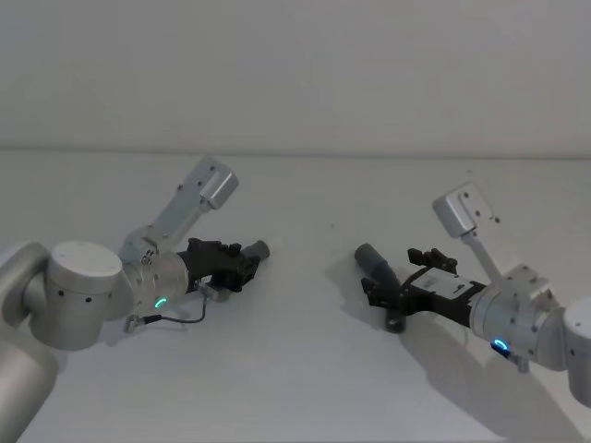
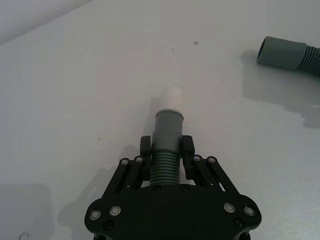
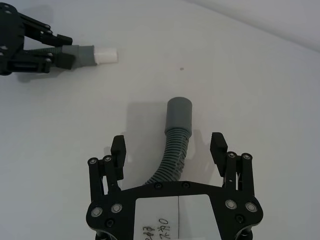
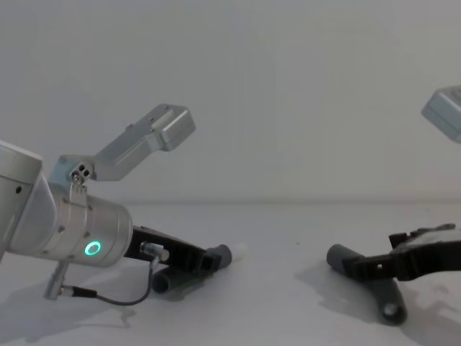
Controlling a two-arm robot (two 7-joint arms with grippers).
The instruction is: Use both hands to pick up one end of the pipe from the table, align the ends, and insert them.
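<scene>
**Left pipe piece gripped; right piece lies ungrasped on the bench.**

On the white bench the two pieces sit well apart. The left gripper is clamped on the ribbed neck of the slim piece, just behind its collar, with the pale tip aimed right. The right gripper is spread wide, its jaws either side of the wide piece without touching it. That piece rests on the bench, its socket facing left. The likely risk is that closing on the curved ribbing rolls or flexes the piece and skews the socket. The tip would then catch the rim instead of entering.
</scene>
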